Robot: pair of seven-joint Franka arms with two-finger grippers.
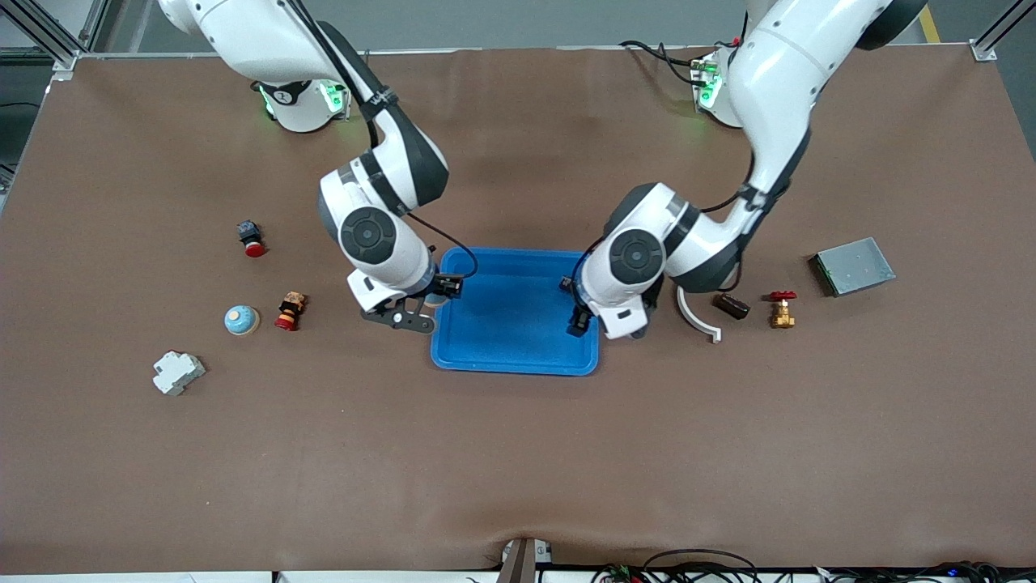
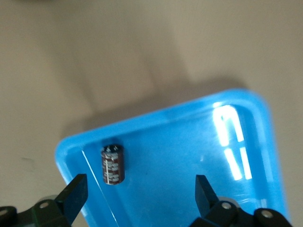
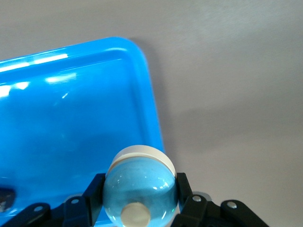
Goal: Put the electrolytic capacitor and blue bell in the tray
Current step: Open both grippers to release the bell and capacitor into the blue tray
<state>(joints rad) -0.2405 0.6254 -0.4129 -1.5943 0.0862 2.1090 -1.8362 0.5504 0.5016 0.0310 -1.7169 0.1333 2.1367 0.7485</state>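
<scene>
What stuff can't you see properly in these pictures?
- Front view: the blue bell in the right tool is almost wholly hidden by the right arm's wrist.
- Left wrist view: the writing on the capacitor is too blurred to read.
- Right wrist view: a dark thing in the tray is cut off by the picture's edge, so I cannot tell what it is.
- Right wrist view: the bell hides whether it touches the tray.

I'm looking at a robotics lab bench. Two white arms are bolted at the top of the frame onto a table (image 1: 518,453) covered edge to edge in brown matting. Aluminium framing posts (image 1: 48,36) stand at the upper corners, and cable bundles (image 1: 712,567) trail along the bottom edge. Small industrial parts lie scattered about: a brass valve (image 1: 782,309), a white breaker (image 1: 178,372).
</scene>
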